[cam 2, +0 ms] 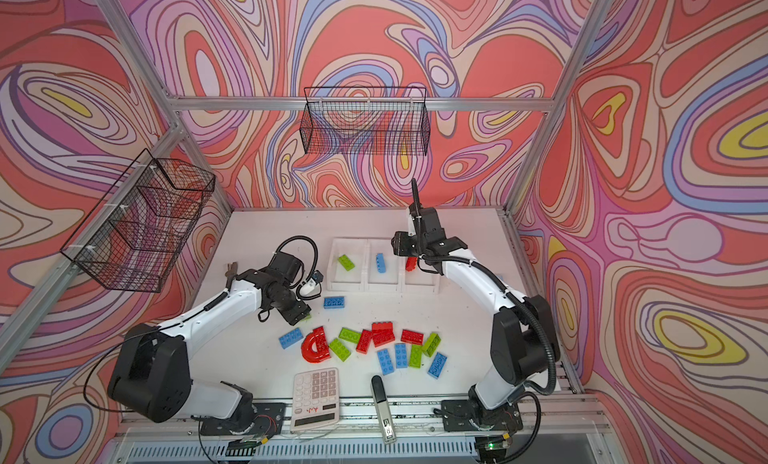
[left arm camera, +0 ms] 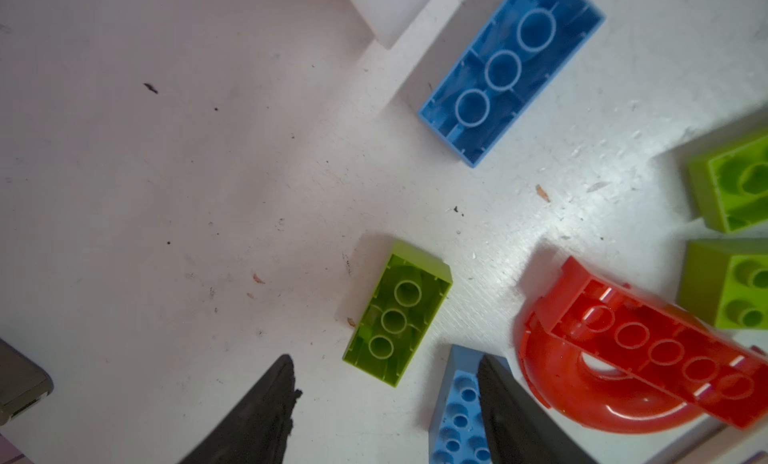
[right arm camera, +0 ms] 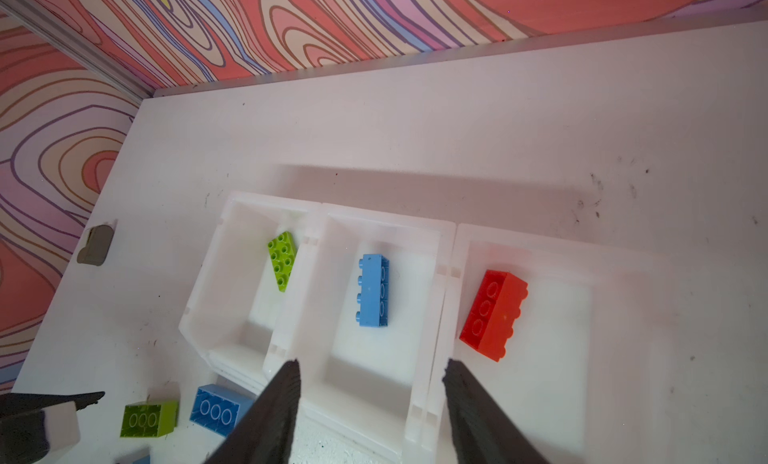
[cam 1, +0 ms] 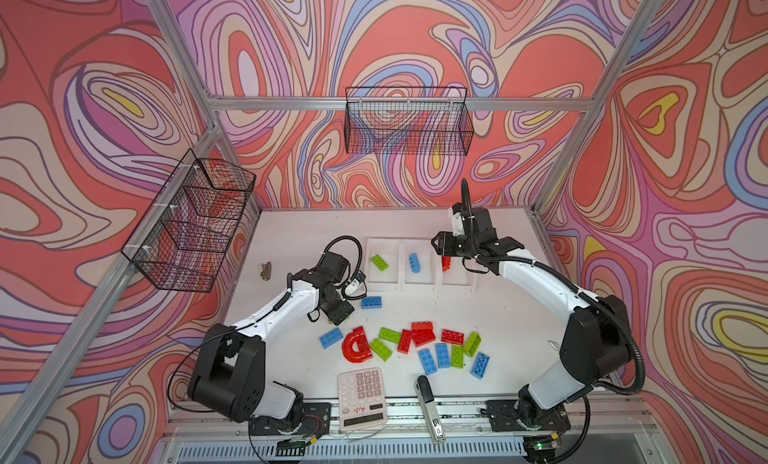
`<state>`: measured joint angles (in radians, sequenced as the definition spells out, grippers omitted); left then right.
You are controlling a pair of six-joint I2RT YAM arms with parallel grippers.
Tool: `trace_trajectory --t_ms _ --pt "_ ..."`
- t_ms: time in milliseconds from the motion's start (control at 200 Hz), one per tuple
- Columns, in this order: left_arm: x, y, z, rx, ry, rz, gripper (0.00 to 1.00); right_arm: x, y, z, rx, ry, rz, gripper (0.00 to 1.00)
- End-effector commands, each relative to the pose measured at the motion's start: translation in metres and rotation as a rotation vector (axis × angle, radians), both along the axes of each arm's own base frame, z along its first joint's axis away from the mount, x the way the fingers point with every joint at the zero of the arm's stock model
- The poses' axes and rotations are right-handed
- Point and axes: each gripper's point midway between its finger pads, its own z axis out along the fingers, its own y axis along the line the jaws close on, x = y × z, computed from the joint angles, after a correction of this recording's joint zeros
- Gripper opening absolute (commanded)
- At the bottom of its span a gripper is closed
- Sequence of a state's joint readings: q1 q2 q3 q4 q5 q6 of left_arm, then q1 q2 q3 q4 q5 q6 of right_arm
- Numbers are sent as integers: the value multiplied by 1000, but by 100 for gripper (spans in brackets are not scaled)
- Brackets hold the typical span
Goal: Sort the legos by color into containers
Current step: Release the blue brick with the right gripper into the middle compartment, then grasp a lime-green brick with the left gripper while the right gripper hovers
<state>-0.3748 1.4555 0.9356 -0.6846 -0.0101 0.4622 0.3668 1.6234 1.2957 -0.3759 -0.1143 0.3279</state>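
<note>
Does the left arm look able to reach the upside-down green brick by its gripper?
Likely yes: the left gripper is open just short of the green brick, bare table around it; a blue brick crowds one finger.

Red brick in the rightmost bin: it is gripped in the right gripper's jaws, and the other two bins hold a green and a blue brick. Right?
Not gripped: the right wrist view shows the red brick lying loose in the rightmost bin, the right gripper open and empty above. The other two bins do hold a green brick and a blue brick.
</note>
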Motion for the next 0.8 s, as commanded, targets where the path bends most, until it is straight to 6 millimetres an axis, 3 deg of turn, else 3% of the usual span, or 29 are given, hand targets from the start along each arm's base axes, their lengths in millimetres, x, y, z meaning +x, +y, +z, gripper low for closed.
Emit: trace_trajectory --t_ms 0,376,796 --pt "-5 6 -7 75 37 -75 71 -3 -4 -2 10 5 -9 59" --pt "5 6 -28 129 71 -90 67 -6 -7 -2 25 5 -15 59" --pt "11 -1 -45 105 75 -79 45 -12 -11 -5 34 21 -35 55"
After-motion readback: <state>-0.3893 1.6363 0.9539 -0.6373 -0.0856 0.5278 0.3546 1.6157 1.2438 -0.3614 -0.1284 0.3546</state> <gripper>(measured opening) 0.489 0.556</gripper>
